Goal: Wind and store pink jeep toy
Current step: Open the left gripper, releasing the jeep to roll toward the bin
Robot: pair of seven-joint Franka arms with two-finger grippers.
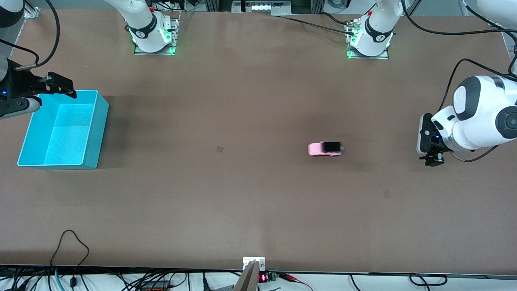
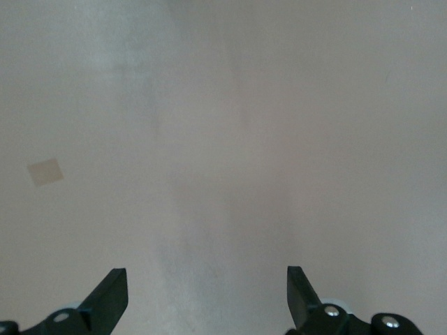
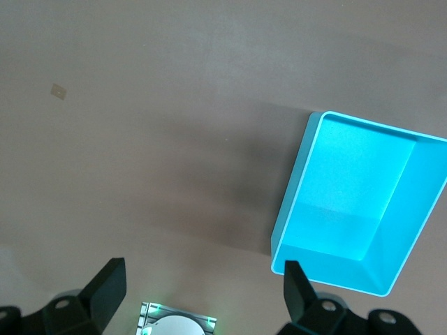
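Only the front view shows the jeep (image 1: 325, 148): on the table (image 1: 242, 121), well apart from the bin (image 1: 91, 133), toward the left arm's end. Right wrist view shows the bin, no jeep. Left gripper (image 1: 431, 158) well away from the jeep, right gripper (image 1: 60, 85) over the bin's rim: both spread wide, holding nothing.

A robotics lab: bolted arm bases (image 1: 153, 38), cables (image 1: 72, 250), brown test table (image 1: 242, 202).

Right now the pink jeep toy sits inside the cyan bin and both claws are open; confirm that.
Not quite: the front view shows the pink jeep toy on the bare table, well apart from the empty cyan bin. Both claws are open.
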